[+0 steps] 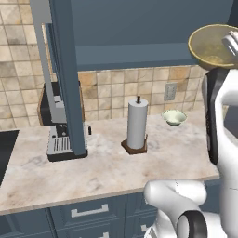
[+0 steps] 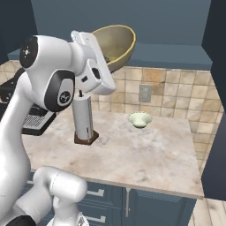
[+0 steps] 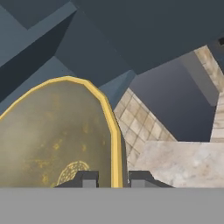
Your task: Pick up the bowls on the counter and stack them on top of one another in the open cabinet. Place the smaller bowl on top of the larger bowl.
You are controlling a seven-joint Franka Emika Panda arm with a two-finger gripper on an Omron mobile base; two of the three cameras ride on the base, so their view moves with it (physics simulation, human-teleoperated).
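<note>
The gripper [image 3: 111,178] is clamped on the rim of the larger bowl [image 2: 115,44], one fingertip [image 3: 86,178] inside the wall and the other outside, seen plainly in the hand view. The bowl is up in the air, tipped on its side, well above the counter [image 1: 107,172] and in front of the open cabinet [image 1: 139,37]; in the left base view it sits at the top right corner, level w/ the cabinet shelf edge. Its tan-yellow inside faces the camera in the right base view, paler rim all round (a faint round pattern shows at the bottom of the bowl's inside, hand view; too blurred to read as any mark or lettering).

The smaller bowl [image 1: 174,117] rests upright on the counter, near the tiled backsplash, below a wall outlet [image 2: 145,93]. It's apart from the paper towel roll [image 1: 137,124], which stands upright on a dark brown base to its left in the left base view. Further left on the counter, a coffee machine [image 1: 60,135], partly hidden behind the cabinet's open door. No brand, label or writing can be read on any of these.

Drawers [image 1: 88,211] w/ metal handles run under the counter edge. The white arm [image 2: 48,84] crosses the front of the right base view, its wrist reaching up to the bowl.
</note>
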